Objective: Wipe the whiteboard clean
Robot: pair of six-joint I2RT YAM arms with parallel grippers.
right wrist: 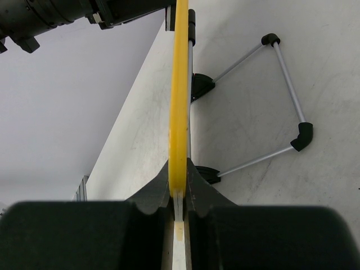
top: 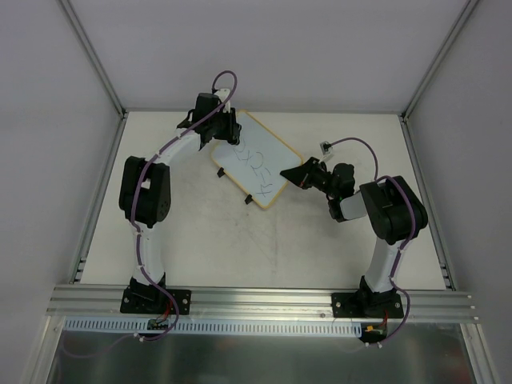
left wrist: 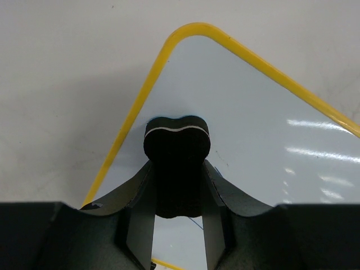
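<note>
The whiteboard (top: 238, 160) lies tilted at the middle of the table, yellow-framed, with dark scribbles (top: 259, 166) across its middle. My left gripper (top: 226, 128) is at the board's far left corner, shut on a black bone-shaped eraser (left wrist: 178, 140). The eraser's end rests on the white surface (left wrist: 253, 112) just inside the yellow frame. My right gripper (top: 290, 174) is shut on the board's right edge. In the right wrist view the yellow frame (right wrist: 179, 101) runs edge-on between its closed fingers (right wrist: 179, 175).
A thin wire stand (right wrist: 284, 84) with black clips (right wrist: 201, 85) juts from the board's underside onto the table. A small cable plug (top: 326, 147) sits on the right arm's wrist. Enclosure walls ring the table; an aluminium rail (top: 256, 300) crosses the near edge.
</note>
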